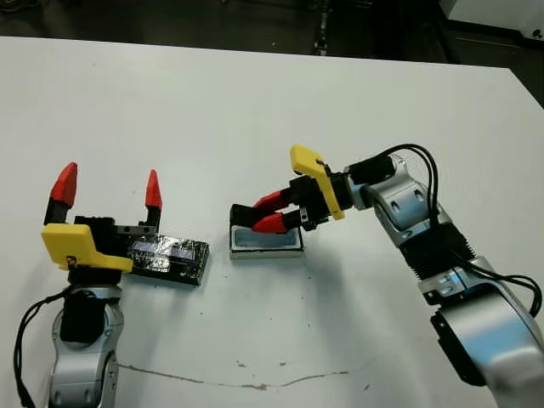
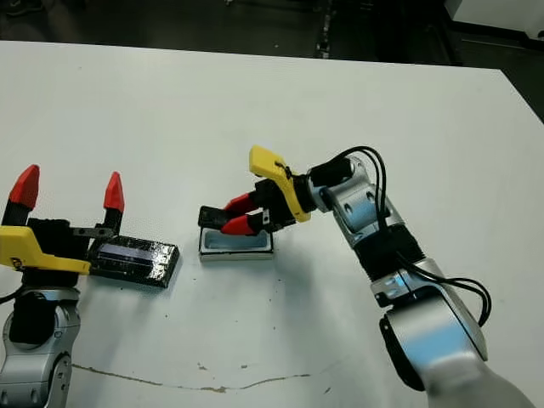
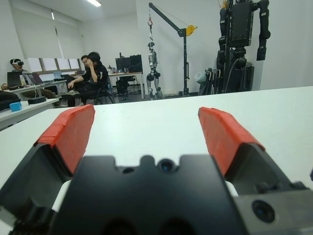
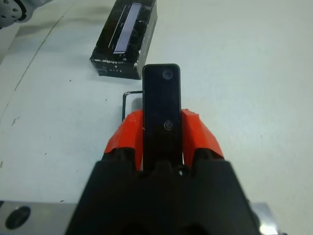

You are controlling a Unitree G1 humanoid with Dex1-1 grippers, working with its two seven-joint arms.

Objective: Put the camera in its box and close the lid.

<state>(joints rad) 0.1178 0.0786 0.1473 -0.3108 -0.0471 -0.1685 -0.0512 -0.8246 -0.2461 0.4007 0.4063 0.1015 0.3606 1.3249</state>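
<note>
Closest to us, our right gripper (image 4: pixel 161 128) pinches the camera (image 4: pixel 161 105), a small, hard, slippery bar best held by its long sides, over the box (image 1: pixel 266 240) mid-frame, while our left gripper (image 1: pixel 108 189) is spread wide.

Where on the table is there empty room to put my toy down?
Free: the table's far half, and the strip nearer the robot than the box. Crowded: the middle, where the lid, the box and the right hand gripping the camera bunch together.
</note>
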